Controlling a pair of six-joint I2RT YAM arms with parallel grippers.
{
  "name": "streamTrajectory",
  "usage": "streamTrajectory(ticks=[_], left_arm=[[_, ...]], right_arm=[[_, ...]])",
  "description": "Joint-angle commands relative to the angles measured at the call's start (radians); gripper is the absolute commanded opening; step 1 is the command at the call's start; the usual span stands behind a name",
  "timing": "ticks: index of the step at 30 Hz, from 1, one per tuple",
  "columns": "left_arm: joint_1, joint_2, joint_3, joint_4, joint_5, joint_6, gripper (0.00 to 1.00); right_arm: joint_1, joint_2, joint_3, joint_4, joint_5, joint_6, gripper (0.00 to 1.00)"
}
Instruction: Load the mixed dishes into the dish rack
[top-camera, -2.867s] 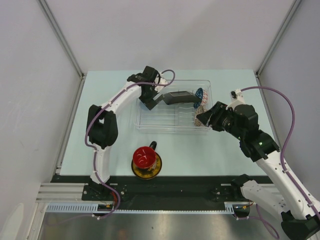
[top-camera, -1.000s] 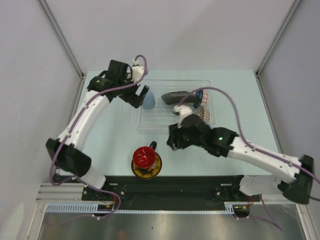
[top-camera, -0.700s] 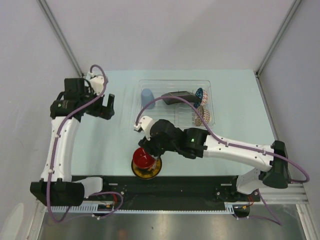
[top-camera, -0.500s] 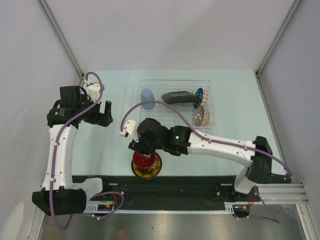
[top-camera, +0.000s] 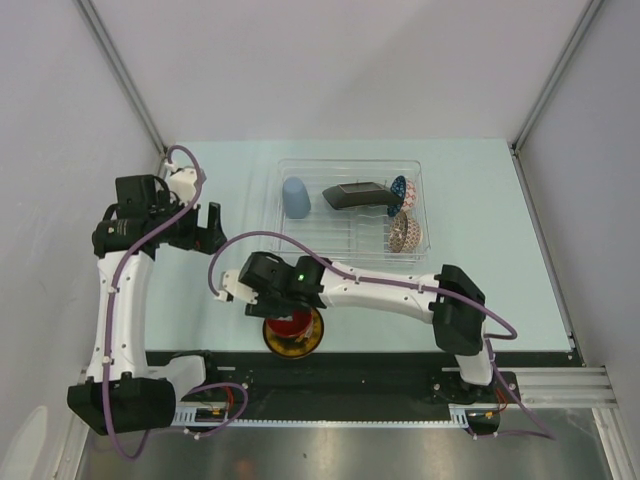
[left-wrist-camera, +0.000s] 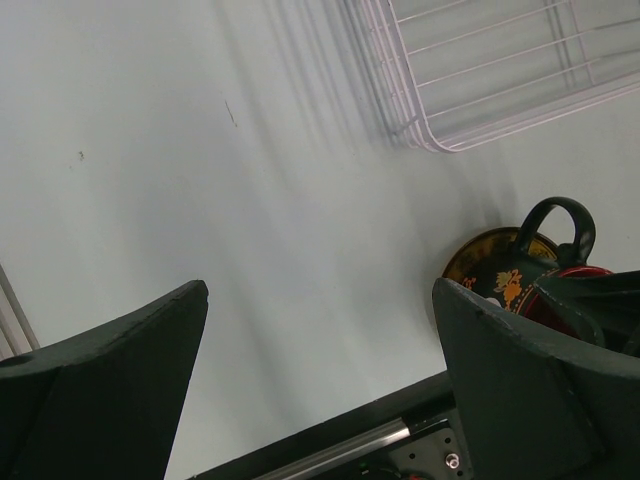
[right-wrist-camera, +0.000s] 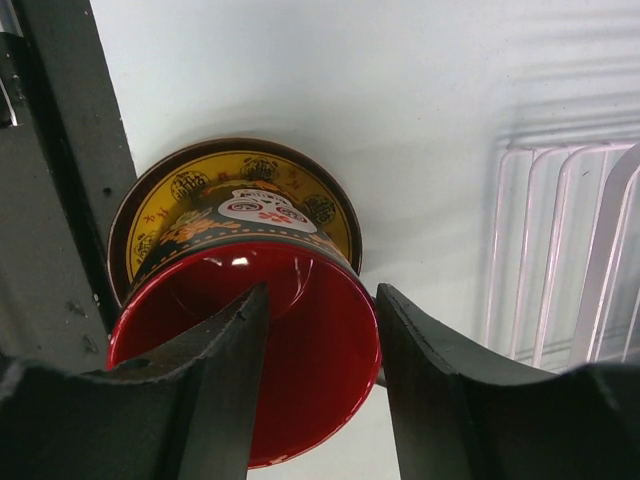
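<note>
The black flowered mug (top-camera: 291, 321), red inside, stands on the yellow-and-dark saucer (top-camera: 295, 342) near the table's front edge. My right gripper (top-camera: 283, 305) hangs over it, half open. In the right wrist view one finger (right-wrist-camera: 225, 360) is inside the mug (right-wrist-camera: 310, 400) and the other is just outside its rim, over the table. The dish rack (top-camera: 330, 238) holds the light-blue cup (top-camera: 296, 197), the square black plate (top-camera: 355, 194) and a patterned bowl (top-camera: 405, 232). My left gripper (top-camera: 205, 230) is open and empty at the left, over bare table (left-wrist-camera: 320, 300).
The left wrist view shows the rack's near corner (left-wrist-camera: 430, 135), the mug's handle (left-wrist-camera: 560, 225) and the saucer (left-wrist-camera: 478, 268) at its right edge. A black base rail (top-camera: 350, 375) runs along the front. White enclosure walls stand on three sides.
My right arm swung from the rack across to the mug and lowered its fingers over the rim. My left arm left the light-blue cup in the rack and drew back to the left.
</note>
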Motion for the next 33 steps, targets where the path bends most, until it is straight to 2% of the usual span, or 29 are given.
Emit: streamTrajectory(ticks=[1,11,18,22,25,26,29,33], left_arm=[[0.014,0.0,-0.011,0.037,0.041,0.002,1.0],[0.013,-0.002,-0.015,0.043,0.029,0.004,1.0],[0.016,0.006,-0.005,0.043,0.025,0.008,1.0],[0.016,0.015,-0.002,0.046,0.029,0.001,0.99],[0.016,0.018,-0.004,0.049,0.029,0.001,1.0],[0.016,0.015,-0.004,0.05,0.026,0.001,1.0],[0.016,0.01,-0.005,0.05,0.022,0.004,1.0],[0.016,0.007,-0.005,0.049,0.02,0.004,1.0]], right_arm=[[-0.025,-0.038,0.016,-0.044,-0.037,-0.019,0.5],[-0.11,0.049,-0.006,0.031,-0.196,-0.013,0.39],[-0.13,0.08,-0.029,0.058,-0.228,-0.004,0.37],[-0.133,0.088,-0.032,0.063,-0.235,0.003,0.31],[-0.133,0.091,-0.041,0.071,-0.238,0.012,0.24],[-0.131,0.092,-0.044,0.075,-0.239,0.015,0.15],[-0.133,0.092,-0.059,0.087,-0.233,0.026,0.03],[-0.135,0.071,-0.059,0.094,-0.215,0.026,0.0]])
